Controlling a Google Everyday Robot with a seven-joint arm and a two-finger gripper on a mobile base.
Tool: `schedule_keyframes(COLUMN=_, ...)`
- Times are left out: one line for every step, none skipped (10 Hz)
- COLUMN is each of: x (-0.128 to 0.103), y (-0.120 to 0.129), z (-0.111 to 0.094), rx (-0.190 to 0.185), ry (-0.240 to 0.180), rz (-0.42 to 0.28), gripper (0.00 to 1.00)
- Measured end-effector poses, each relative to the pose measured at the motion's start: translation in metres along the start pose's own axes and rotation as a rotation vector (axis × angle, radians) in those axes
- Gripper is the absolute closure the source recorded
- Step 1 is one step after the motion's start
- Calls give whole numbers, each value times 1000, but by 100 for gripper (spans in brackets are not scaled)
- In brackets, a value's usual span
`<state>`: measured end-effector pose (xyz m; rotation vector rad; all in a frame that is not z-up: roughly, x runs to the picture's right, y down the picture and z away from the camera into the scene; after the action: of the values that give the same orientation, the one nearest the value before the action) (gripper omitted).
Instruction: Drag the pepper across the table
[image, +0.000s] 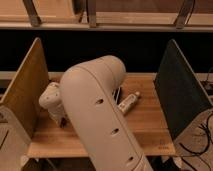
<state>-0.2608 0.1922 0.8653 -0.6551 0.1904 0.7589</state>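
Note:
The light wooden table (150, 125) has upright panels at both ends. My arm (100, 115) fills the middle of the view. My gripper (59, 116) hangs from the white wrist (51, 99), low over the left part of the table, near the left panel. I cannot see the pepper; it may be hidden under the gripper or behind the arm.
A pale elongated item (129, 103) lies on the table right of the arm, with a dark item (117, 94) partly hidden beside it. A tan panel (25, 95) stands at the left end and a dark panel (182, 95) at the right end.

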Motion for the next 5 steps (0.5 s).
schedule_keyframes(x=0, y=0, z=0, rx=0, ry=0, rz=0, gripper=93)
schedule_keyframes(x=0, y=0, z=0, rx=0, ry=1, rz=0, gripper=90)
schedule_keyframes(x=0, y=0, z=0, rx=0, ry=0, rz=0, gripper=81)
schedule_keyframes(x=0, y=0, z=0, rx=0, ry=0, rz=0, gripper=72)
schedule_keyframes(x=0, y=0, z=0, rx=0, ry=1, rz=1, gripper=63)
